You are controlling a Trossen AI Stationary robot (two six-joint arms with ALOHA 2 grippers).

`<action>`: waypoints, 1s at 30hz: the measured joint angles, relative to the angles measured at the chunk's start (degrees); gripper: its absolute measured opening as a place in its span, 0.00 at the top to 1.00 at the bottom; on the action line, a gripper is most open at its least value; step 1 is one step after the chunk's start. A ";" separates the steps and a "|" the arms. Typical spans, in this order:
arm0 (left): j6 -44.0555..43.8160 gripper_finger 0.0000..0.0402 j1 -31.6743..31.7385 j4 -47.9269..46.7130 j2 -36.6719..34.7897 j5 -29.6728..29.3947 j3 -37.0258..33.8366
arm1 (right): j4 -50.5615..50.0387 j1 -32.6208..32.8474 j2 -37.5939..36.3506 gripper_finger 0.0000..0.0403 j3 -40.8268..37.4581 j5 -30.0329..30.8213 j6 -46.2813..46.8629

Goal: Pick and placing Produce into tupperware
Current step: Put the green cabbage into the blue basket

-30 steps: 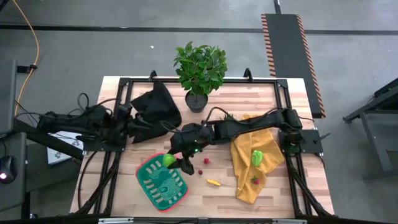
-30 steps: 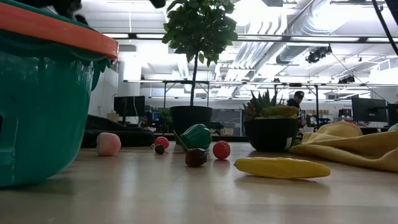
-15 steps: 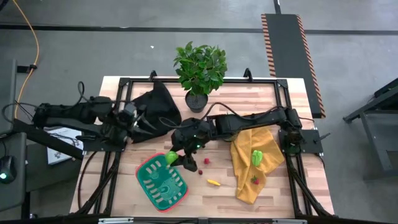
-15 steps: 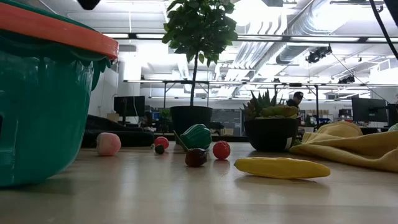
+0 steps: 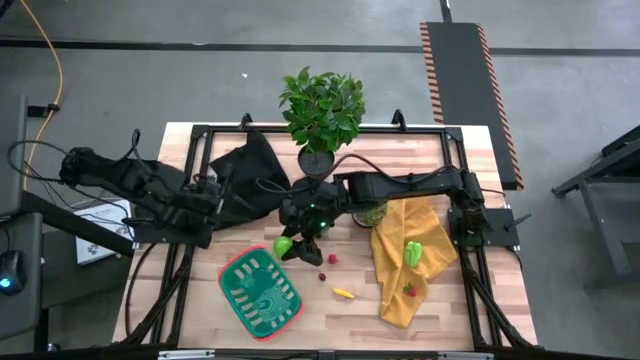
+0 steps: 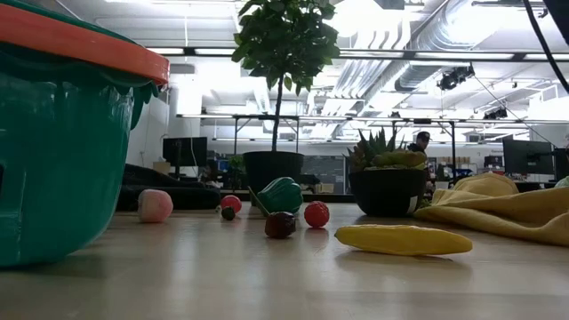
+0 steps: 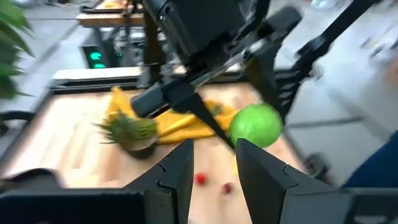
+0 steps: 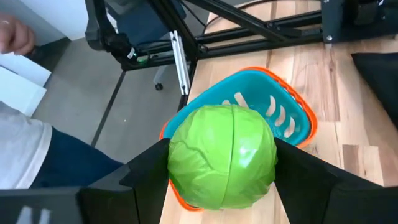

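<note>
The green tupperware [image 5: 260,292] with its red rim sits on the table near the near edge, and fills the left of the low view as the tupperware [image 6: 62,133]. My right gripper [image 5: 288,243] hangs just beyond its far corner, shut on a green toy cabbage [image 8: 222,155]. Loose produce lies on the wood: a yellow piece [image 5: 343,293] and small red pieces [image 5: 322,261]. A green piece [image 5: 413,252] lies on the yellow cloth. My left gripper [image 7: 214,168] is open over the black cloth [image 5: 250,170], holding nothing. My right gripper pinches the cabbage's round body [image 8: 186,162] between its two fingers, one on each opposite side. The fingers [image 8: 134,171] come at it from above, slanting in from the table's right. The cabbage is lifted clear, over the tupperware's far rim [image 8: 273,74].
A leafy potted plant [image 5: 322,112] stands at the far edge and a small spiky potted plant [image 7: 130,130] stands beside the yellow cloth [image 5: 410,260]. A black frame [image 5: 200,150] borders the table. Bare wood lies right of the tupperware. A person's sleeve [image 8: 25,155] shows beyond the table.
My right gripper, still holding the cabbage, has moved from above the tupperware's far part toward the far edge and slightly right, and has risen out of the low view's top. My left arm has risen a little and turned its gripper.
</note>
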 joint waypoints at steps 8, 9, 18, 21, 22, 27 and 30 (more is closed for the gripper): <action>11.57 0.72 -8.76 -4.06 4.02 -16.22 4.51 | -0.80 -2.37 -0.26 0.42 0.96 -3.29 0.05; 13.21 0.72 -9.72 -4.04 4.57 -17.52 4.81 | -0.67 -2.84 -0.35 0.42 0.96 -4.15 0.15; 18.57 0.59 -15.69 -3.89 9.12 -28.64 5.17 | -0.19 -6.45 -2.34 0.42 0.96 -9.03 2.06; 18.58 0.49 -16.25 -3.36 10.25 -33.50 5.17 | 0.04 -7.10 -3.02 0.42 0.96 -9.15 2.23; 18.72 0.46 -16.31 -3.36 10.53 -34.54 5.17 | 0.56 -7.19 -3.07 0.42 0.96 -9.32 2.39; 20.62 0.32 -16.26 -1.72 12.19 -36.60 5.17 | 1.28 -7.42 -3.69 0.42 0.96 -9.47 2.60; 23.46 0.27 -16.26 1.09 13.29 -36.85 5.17 | 1.46 -7.42 -3.76 0.42 0.94 -9.42 2.77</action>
